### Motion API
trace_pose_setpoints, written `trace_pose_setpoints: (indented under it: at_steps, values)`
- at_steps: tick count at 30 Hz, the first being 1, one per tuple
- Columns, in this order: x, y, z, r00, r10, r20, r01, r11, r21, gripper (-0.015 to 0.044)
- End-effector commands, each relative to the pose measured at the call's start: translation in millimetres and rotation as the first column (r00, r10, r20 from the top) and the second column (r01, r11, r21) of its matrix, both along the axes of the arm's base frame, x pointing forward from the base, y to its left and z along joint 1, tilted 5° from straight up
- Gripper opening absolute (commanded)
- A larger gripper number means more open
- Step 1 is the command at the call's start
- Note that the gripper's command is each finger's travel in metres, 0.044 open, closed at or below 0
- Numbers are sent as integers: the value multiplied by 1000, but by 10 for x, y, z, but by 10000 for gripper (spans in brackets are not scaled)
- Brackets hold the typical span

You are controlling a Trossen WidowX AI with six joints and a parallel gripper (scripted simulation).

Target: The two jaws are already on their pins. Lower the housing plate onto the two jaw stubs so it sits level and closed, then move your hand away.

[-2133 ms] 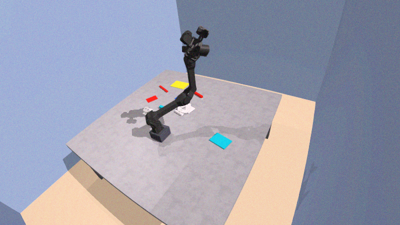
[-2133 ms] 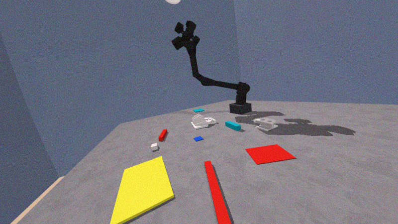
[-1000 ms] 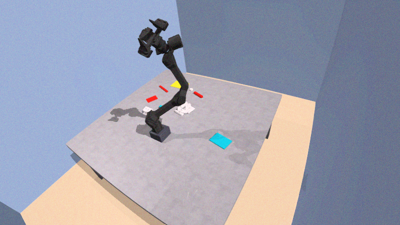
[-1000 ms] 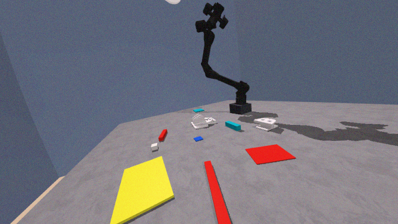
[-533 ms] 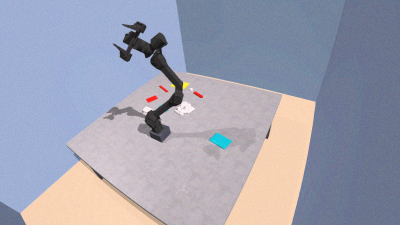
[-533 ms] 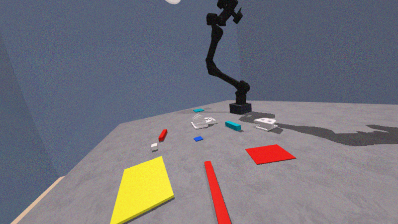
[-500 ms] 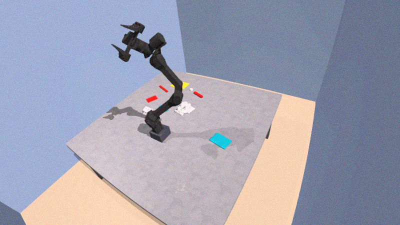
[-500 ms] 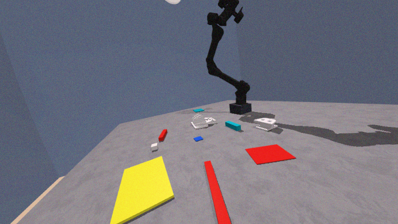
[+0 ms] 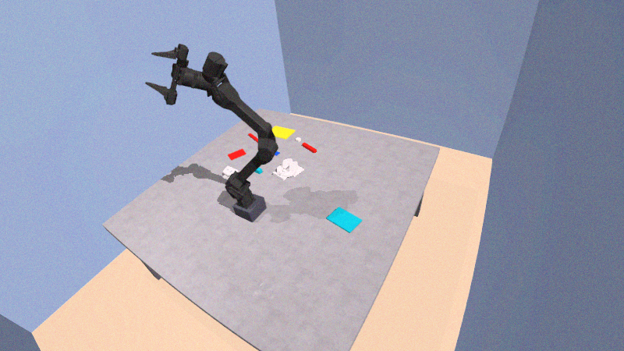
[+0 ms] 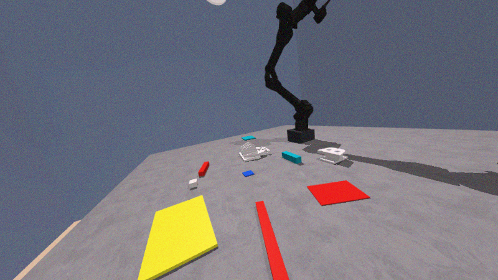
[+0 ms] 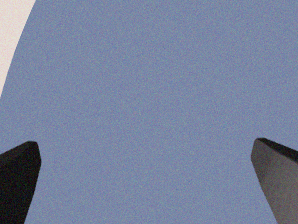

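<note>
My gripper (image 9: 148,68) (image 11: 148,152) is wide open and empty, high above the table and off to the left in the top view. In the exterior view it is partly cut off at the top. A white plate with two dark holes (image 10: 332,150) lies roughly level on top of a white part with a flat base. In the top view this white stack (image 9: 228,170) is small beside the arm's base. A second white assembly (image 9: 288,169) (image 10: 249,150), with a ribbed curved part, stands on the table apart from it. Which one holds the jaws and stubs, I cannot tell.
A teal block (image 10: 291,157) lies between the white assemblies. A blue tile (image 10: 248,173), red sheet (image 10: 337,192), red strip (image 10: 269,236), yellow sheet (image 10: 180,236), white cube (image 10: 192,183) and red bar (image 10: 203,168) lie farther from the arm. A cyan plate (image 9: 344,220) lies beside the arm's base.
</note>
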State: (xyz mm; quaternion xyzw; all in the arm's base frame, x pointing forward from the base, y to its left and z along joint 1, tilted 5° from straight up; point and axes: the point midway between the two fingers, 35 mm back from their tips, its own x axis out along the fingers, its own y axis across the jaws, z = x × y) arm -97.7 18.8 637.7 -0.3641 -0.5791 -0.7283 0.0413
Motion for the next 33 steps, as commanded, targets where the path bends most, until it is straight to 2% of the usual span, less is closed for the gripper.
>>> trace_pose_setpoints:
  at_steps: [1, 17, 33]
  values:
    - [-62, 382, -100, 996, -82, 34, 84, 994, -64, 440]
    - [-47, 1605, -658, 929, -309, 203, 357, 893, -274, 440]
    - [312, 2621, -1472, 789, -436, 433, 604, 678, -418, 440]
